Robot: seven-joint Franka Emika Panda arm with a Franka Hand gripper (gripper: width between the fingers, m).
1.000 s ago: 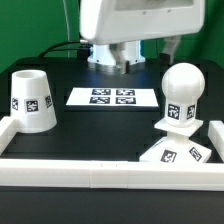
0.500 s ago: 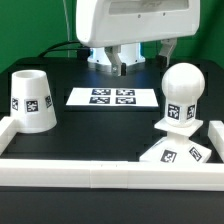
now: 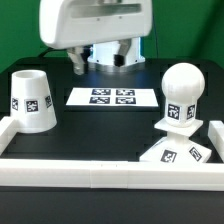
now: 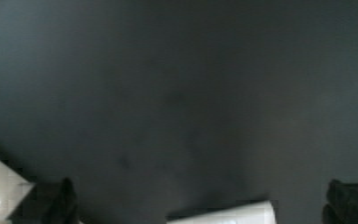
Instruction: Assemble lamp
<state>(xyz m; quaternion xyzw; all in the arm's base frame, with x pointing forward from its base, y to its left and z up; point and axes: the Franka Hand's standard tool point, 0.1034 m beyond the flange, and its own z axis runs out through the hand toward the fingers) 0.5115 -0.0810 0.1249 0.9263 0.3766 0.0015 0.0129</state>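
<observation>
The white cone shade [image 3: 33, 100] stands on the black table at the exterior view's left. The rounded bulb on its stem [image 3: 183, 96] stands at the right, with the small square base [image 3: 175, 152] beneath it by the rail. My gripper [image 3: 98, 64] hangs high over the middle of the table, in front of the marker board, apart from all three parts. In the wrist view its dark fingertips [image 4: 53, 200] show far apart at the frame's edges, so the gripper [image 4: 202, 205] is open and empty.
The marker board [image 3: 112, 97] lies flat at mid-table; a corner of it shows in the wrist view [image 4: 229, 213]. A long white rail [image 3: 100, 172] runs along the front and up both sides. The arm's base [image 3: 116, 52] stands behind.
My gripper has moved toward the exterior view's left over the middle of the table. The lamp parts have not moved.
</observation>
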